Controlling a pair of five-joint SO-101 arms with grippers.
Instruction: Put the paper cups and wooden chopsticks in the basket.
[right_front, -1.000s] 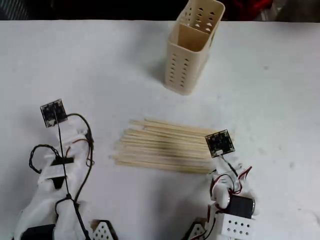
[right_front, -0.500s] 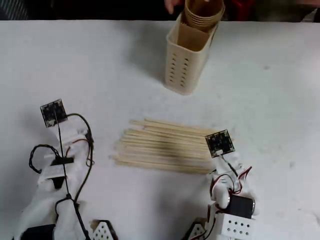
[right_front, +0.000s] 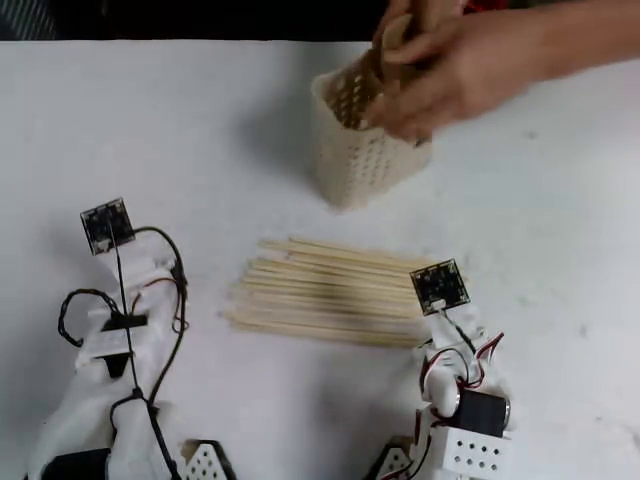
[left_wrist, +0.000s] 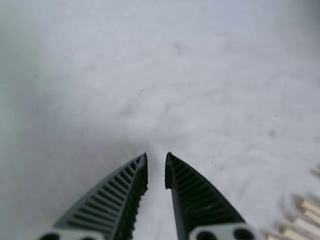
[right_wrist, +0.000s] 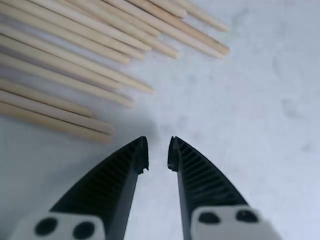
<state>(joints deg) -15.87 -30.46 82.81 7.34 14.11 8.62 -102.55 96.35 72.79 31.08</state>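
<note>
Basket (right_front: 355, 165) has shifted and turned since the earlier frames. It stood upright, first empty and then with a stack of cups in it; now it is still upright. A person's hand (right_front: 455, 70) has come in from the far side and grips its top. Both arms are where they were, and the chopstick pile hasn't budged.

Paper cups (right_front: 393, 38): a tan shape under the fingers at the basket mouth, mostly covered. Cannot tell whether they are seated in the basket or being lifted out.

Wooden chopsticks (right_front: 325, 292) lie in a loose flat bundle on the tabletop (right_front: 150, 120), between the two arms and well apart from the basket. None are in it.

Left pincer (left_wrist: 156, 157) is low over bare tabletop, jaws parted by a narrow gap, holding nothing. A few chopstick ends (left_wrist: 305, 220) show off to one side.

Right pincer (right_wrist: 157, 142) has the same narrow gap and is also empty. It sits just beside the ends of the chopsticks (right_wrist: 75, 60), not touching them.

Progress, as a judgement: the cups are possibly in, but put there by the person rather than the robot, and unsettled while the hand is on the basket. The chopsticks part is not started, so the whole bundle is left to grasp and carry over. The robot has done nothing visible so far.
</note>
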